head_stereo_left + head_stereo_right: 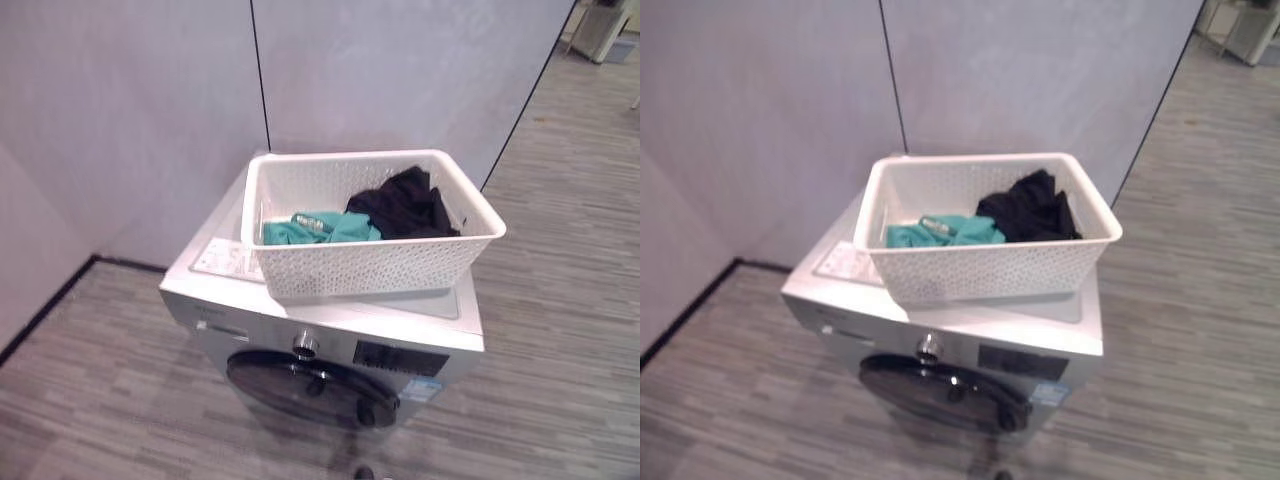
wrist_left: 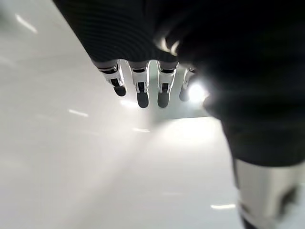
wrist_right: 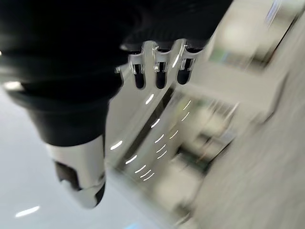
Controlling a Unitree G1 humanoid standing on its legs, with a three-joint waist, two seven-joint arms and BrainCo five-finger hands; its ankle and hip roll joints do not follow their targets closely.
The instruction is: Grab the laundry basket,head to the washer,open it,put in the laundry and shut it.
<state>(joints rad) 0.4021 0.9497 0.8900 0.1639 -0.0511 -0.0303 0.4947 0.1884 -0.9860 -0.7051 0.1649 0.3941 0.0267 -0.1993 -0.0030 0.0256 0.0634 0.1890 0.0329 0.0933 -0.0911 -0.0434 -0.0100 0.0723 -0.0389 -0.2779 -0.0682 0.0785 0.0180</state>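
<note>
Grey floor, pale walls; basket (image 1: pixel 370 225) parked atop washer (image 1: pixel 330 345), door shut; both hands' (image 2: pixel 143 76) (image 3: pixel 159 64) fingers point upward, spread, empty.

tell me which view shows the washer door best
The left eye view: the washer's dark round door shows nearly whole below the control panel, shut. The right eye view shows the same door, also nearly whole. The wrist views show each hand's fingers against blurred surroundings, no door.
</note>
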